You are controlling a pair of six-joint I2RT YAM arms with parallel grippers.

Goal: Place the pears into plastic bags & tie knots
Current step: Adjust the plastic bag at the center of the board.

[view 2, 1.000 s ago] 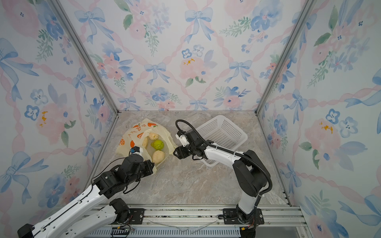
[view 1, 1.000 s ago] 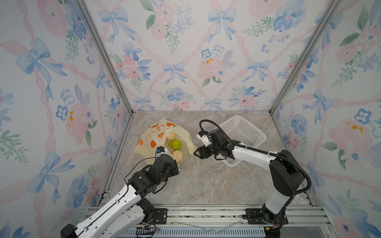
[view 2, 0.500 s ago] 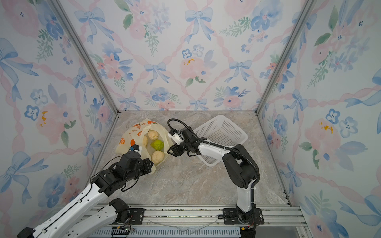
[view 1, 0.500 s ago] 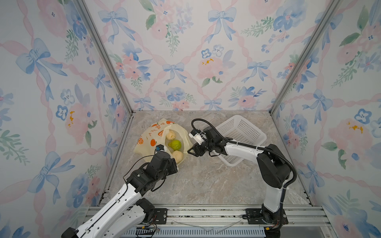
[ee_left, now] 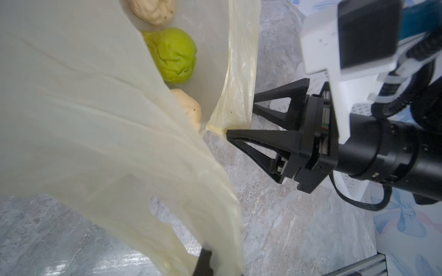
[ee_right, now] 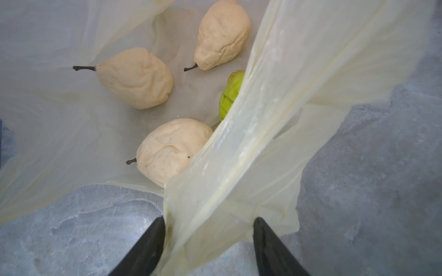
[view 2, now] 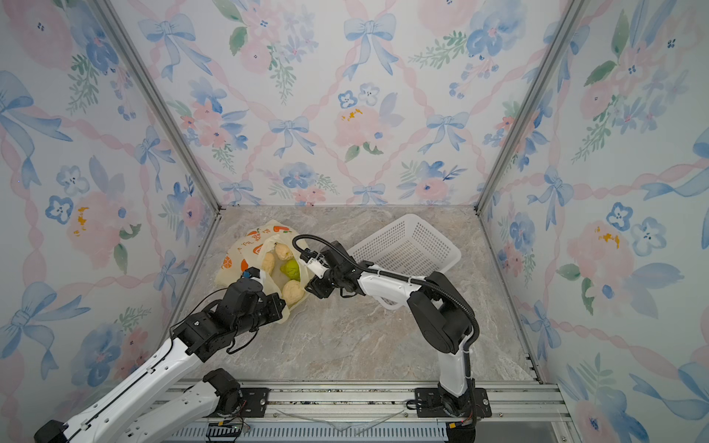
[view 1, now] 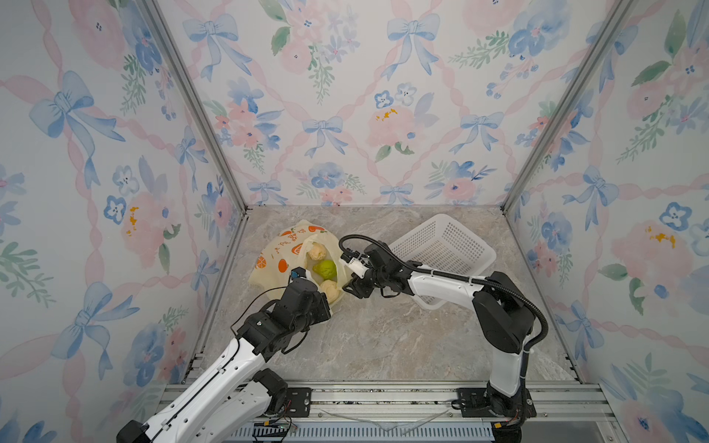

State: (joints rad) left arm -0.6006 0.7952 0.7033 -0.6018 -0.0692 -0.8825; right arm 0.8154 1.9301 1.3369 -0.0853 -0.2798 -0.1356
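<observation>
Left claw [ee_left: 207,258]: closed tight, pinching plastic bag [ee_right: 263,119] film. Right claw [ee_right: 209,221]: jaws apart, bag film lying between them. Pears [ee_right: 136,76]: four seen inside bag, just beyond both claws.

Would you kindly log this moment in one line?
left gripper: shut on bag; right gripper: open astride handle; pears: four visible inside; tied: no

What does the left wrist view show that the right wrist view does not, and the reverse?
Only the left wrist view: the right hand from outside, jaws open around a bag handle, and the white basket. Only the right wrist view: three cream pears with stems. Both: the bag, the green pear, the marble table.
</observation>
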